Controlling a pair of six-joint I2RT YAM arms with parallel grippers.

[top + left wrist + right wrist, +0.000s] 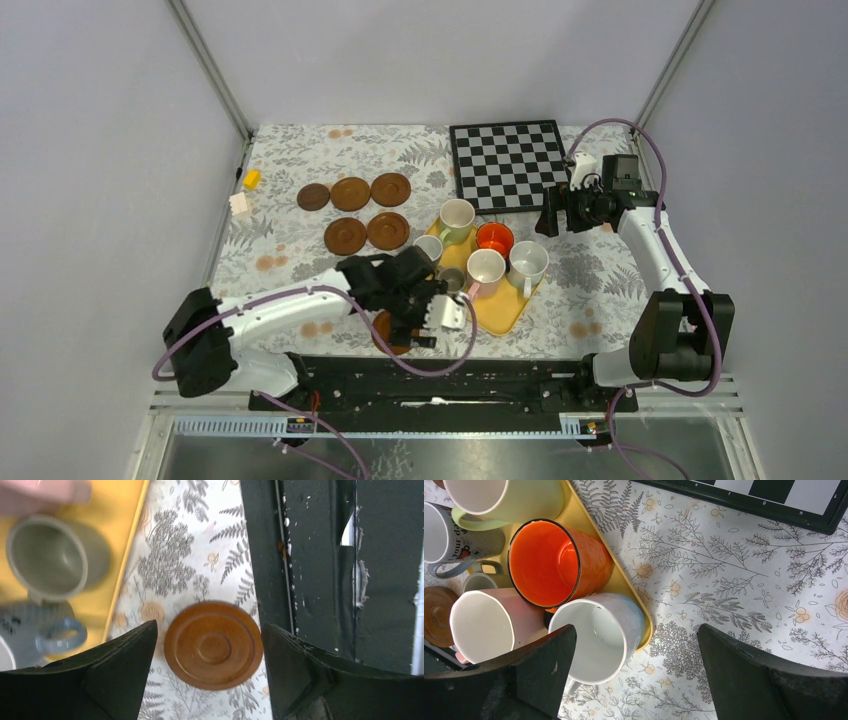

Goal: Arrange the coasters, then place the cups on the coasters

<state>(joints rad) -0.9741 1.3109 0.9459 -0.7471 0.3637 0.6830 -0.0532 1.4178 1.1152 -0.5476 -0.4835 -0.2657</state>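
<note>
Where the left pincer (pixel 209 625) hangs released, jaws spread wide, one brown coaster (pixel 213 645) lies flat on the counter (pixel 190 540) straight beneath it, between the two fingers, ringed face up. Being round, it has no long axis. Beside that pincer sits the yellow tray (pixel 120 540). The right pincer (pixel 636 627), also released, hangs over the bare tablecloth beside the tray.

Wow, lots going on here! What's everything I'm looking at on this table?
coasters: six, dark brown; five grouped far left, lone coaster at near edge
cups: six, mixed colours; on tray
tray: one, yellow; centre
chessboard: one, black-white; far right
small blocks: two, yellow and whitish; left edge
tablecloth: one, floral; covering table
left end effector: one, black, open; over lone coaster
right end effector: one, black, open; by tray's right edge
</note>
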